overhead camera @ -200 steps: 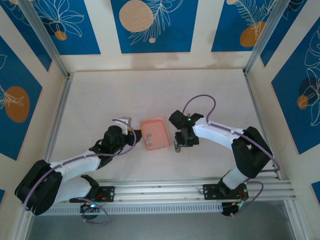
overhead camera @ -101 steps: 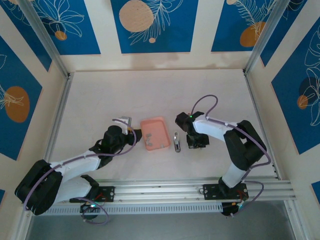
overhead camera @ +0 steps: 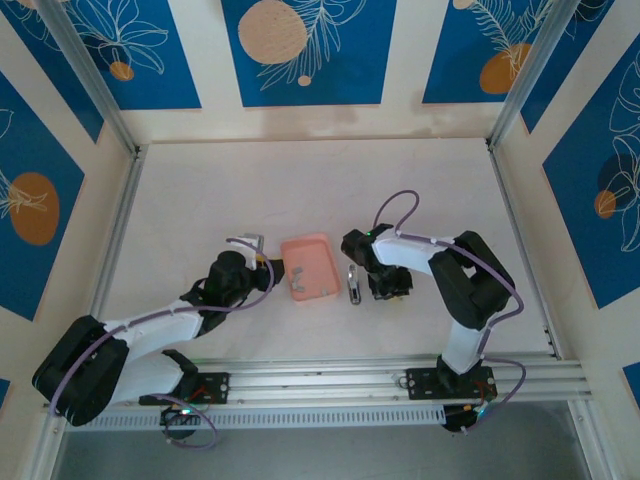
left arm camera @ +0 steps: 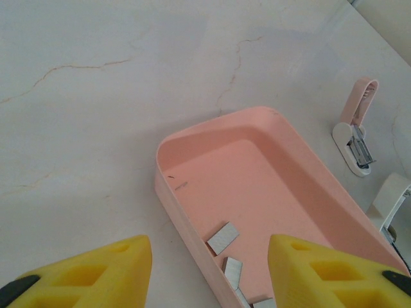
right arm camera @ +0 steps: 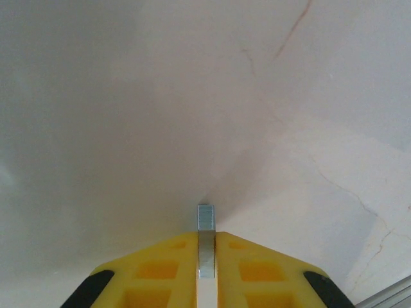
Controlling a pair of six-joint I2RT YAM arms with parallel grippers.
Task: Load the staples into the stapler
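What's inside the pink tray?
Small grey staples lie near one end of the pink tray; the rest looks bare. A yellow finger of the left tool hides part.

In the left wrist view, the salmon-pink rectangular plastic tray [left arm camera: 257,186] runs off the bottom edge. That edge also cuts the lowest of the tiny grey metal staple strips [left arm camera: 222,238] lying in it. A white blocky piece [left arm camera: 393,200] at the right edge is too cropped to identify. The thin grey metal strip of staples [right arm camera: 205,218] has its lower end visible between the right gripper [right arm camera: 205,236] pads. From above, the tray's strips are specks too small to count.
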